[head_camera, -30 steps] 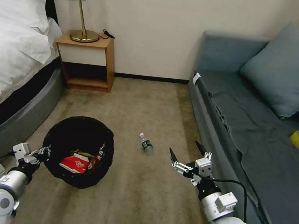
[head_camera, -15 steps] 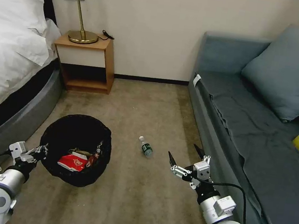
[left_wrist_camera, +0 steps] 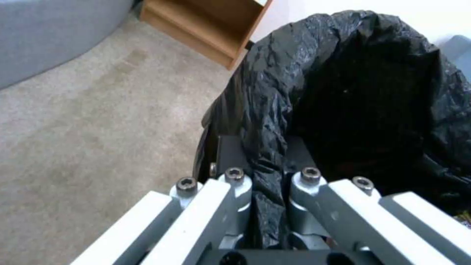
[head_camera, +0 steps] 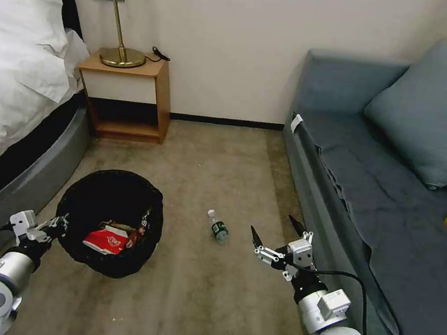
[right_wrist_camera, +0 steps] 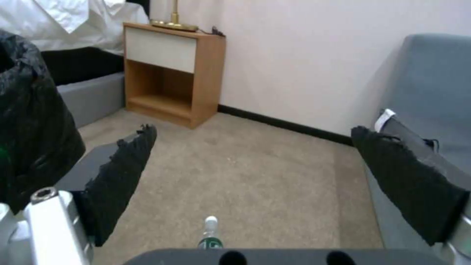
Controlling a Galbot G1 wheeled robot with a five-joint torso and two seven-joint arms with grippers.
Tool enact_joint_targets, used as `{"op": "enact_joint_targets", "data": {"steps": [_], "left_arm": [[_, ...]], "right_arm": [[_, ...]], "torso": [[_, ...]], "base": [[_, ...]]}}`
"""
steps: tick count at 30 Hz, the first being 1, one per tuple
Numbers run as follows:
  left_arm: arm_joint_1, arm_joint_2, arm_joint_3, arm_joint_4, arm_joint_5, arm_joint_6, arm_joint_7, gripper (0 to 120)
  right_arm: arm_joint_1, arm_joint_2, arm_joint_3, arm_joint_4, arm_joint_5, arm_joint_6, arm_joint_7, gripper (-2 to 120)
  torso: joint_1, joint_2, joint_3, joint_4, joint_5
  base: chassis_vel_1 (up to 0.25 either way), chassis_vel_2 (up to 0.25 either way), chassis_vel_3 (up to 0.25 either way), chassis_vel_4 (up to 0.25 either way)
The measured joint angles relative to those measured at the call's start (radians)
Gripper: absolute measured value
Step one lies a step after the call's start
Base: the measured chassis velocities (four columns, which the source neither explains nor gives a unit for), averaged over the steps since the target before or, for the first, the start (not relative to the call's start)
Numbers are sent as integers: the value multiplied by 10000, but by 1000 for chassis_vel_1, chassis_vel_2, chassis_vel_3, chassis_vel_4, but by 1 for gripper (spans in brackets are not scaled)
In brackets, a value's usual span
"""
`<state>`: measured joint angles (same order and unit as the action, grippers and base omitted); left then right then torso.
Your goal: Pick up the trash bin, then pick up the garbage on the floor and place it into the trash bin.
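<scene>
Bin (head_camera: 109, 221) at your 10 o'clock, rim pinched tight by left gripper (head_camera: 57, 222); liner soft, slips. Right gripper (head_camera: 274, 240) spread wide, bottle (head_camera: 218, 227) at its 11, lying on carpet: light, stiff, rolls. Grip mid-body, across.

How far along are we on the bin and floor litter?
Done: the left gripper is clamped on the trash bin rim, and the red snack packet plus other scraps already lie inside. In hand: the right gripper is open and empty, hanging beside the small clear bottle. Left: that bottle is on the carpet, not yet grasped or binned.
</scene>
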<state>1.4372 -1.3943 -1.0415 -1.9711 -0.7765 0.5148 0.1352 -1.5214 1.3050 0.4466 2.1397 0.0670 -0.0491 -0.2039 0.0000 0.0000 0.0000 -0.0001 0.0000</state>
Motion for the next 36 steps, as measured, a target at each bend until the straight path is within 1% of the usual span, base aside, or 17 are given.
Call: {"op": "enact_joint_targets", "data": {"steps": [15, 26, 28, 31, 33, 35, 36], "left_arm": [[-168, -24, 12, 177, 16, 0, -20, 4], [-265, 8, 14, 331, 55, 2, -30, 4], [-273, 44, -46, 368, 50, 4, -30, 4], [-282, 70, -95, 406, 46, 2, -28, 4], [-289, 115, -217, 464, 45, -15, -7, 4], [-289, 132, -251, 475, 45, -21, 1, 4], [-284, 163, -308, 495, 45, -48, 28, 4]], "right_arm": [[615, -173, -322, -479, 242, -250, 116, 100], [1511, -516, -1197, -1366, 625, -403, 365, 100], [2004, -732, -1635, -1746, 848, -512, 540, 100], [2385, -912, -1953, -2019, 982, -547, 654, 100], [3112, -1314, -2581, -2550, 1349, -533, 884, 100], [3363, -1463, -2800, -2693, 1479, -531, 961, 100], [3850, -1748, -3206, -2976, 1754, -539, 1110, 100]], "torso": [[0, 0, 1, 2, 0], [0, 0, 0, 0, 0], [1, -1, 1, 0, 0], [1, 0, 0, 1, 0], [1, -1, 1, 1, 0], [1, -1, 1, 1, 1], [0, -1, 0, 1, 0]], "base": [[-94, 97, 92, -96], [-86, 76, 79, -76], [-77, 98, 60, -82], [-58, 76, 56, -60], [0, 0, 0, 0], [0, 0, 0, 0], [0, 0, 0, 0]]}}
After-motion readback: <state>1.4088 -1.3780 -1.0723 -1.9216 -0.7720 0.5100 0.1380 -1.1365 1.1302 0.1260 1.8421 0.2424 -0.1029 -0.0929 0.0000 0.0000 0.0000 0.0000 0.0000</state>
